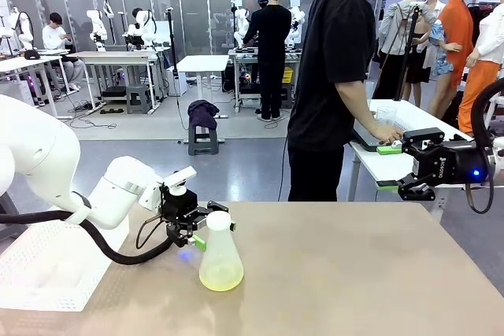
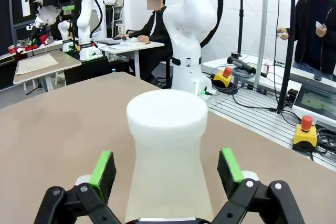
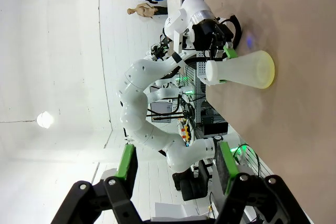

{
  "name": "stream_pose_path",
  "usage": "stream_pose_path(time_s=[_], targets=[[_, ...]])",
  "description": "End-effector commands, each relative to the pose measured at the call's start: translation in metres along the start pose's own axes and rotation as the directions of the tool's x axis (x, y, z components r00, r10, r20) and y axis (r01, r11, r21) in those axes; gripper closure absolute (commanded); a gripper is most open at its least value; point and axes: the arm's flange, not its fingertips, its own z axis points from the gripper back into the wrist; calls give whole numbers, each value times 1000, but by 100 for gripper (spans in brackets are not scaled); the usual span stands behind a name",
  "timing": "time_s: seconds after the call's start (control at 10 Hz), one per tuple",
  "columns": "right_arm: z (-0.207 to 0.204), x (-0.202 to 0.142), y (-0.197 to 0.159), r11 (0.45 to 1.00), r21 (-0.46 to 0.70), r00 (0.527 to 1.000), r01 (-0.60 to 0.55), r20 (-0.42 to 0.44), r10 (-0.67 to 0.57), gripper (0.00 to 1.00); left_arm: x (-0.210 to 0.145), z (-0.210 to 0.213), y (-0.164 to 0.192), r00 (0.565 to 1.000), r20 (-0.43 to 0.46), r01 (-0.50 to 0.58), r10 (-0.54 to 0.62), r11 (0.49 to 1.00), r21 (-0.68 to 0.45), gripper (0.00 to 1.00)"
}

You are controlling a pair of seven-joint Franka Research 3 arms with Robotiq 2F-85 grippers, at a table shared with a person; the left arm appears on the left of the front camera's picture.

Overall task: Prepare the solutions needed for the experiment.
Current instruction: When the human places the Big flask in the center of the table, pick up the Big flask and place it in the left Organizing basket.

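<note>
- Pale yellow liquid (image 1: 221, 277) lies as a shallow layer in the bottom of a frosted flask (image 1: 220, 251), low and left of centre in the front view, standing upright on the tan table (image 1: 354, 273).
- The left gripper (image 1: 198, 234) sits at the flask's neck in the front view; the left wrist view shows its green pads (image 2: 103, 167) spread wide on either side of the neck, clear gaps both ways, gripping nothing.
- That wrist view shows the flask's white capped top (image 2: 167, 111) from close by but not the liquid; the right wrist view, rolled sideways, shows the yellow layer (image 3: 268, 69) at upper right.
- The right gripper (image 1: 394, 167) hangs off the table's edge at the right of the front view, jaws partly spread and empty; its fingers (image 3: 127, 161) frame only the far room.
- Small white print on the right gripper's black body is too tiny to read.
- A white perforated tray (image 1: 39, 273) sits at lower left.
- A person in black (image 1: 335, 76) stands beyond the table, hands on a side table (image 1: 394, 159).
</note>
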Motion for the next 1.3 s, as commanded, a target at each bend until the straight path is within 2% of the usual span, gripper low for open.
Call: stream_pose_path(time_s=[0.0, 1.0, 1.1, 1.2], targets=[[0, 0, 1, 1000, 4, 1000, -3, -1, 3, 24, 5, -3, 8, 999, 46, 4, -3, 1000, -22, 0], [0, 0, 1, 1000, 4, 1000, -3, -1, 3, 24, 7, -28, 29, 997, 63, -37, 44, 993, -108, 0], [0, 0, 1, 1000, 4, 1000, -3, -1, 3, 24, 7, -28, 30, 997, 62, -33, 40, 993, -117, 14], [0, 0, 1, 1000, 4, 1000, -3, -1, 3, 24, 7, -29, 30, 997, 67, -39, 47, 992, -124, 19]])
